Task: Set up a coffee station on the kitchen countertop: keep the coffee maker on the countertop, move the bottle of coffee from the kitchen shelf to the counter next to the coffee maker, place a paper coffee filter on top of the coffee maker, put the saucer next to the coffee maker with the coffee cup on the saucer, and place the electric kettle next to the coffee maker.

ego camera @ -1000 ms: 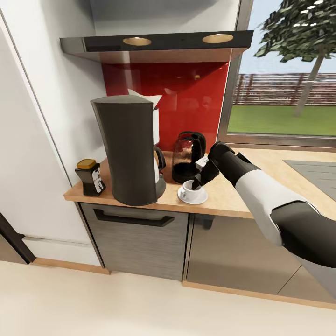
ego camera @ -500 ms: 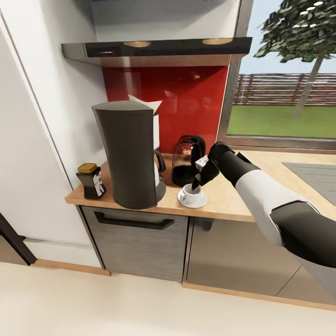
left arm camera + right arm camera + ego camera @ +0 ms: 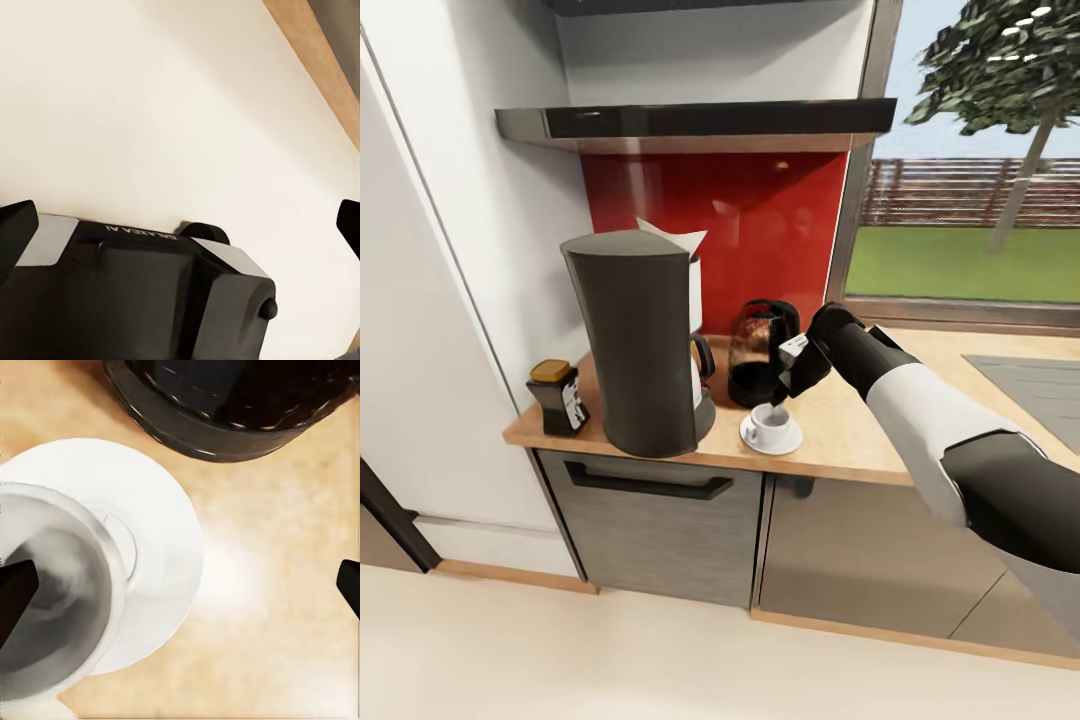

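Hovering over the coffee cup [image 3: 767, 423] on its saucer [image 3: 161, 536], right gripper [image 3: 780, 391] spread.

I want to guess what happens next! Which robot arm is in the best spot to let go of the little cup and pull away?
The right one. Its pincer hangs right over the coffee cup on the saucer, beside the coffee maker. The left pincer faces a plain pale surface.

A short line of white lettering is printed on the black robot body [image 3: 150, 300] seen in the left wrist view, upside down and reading "GALAXEA AI". The white label on the bottle of coffee [image 3: 557, 398] cannot be read.
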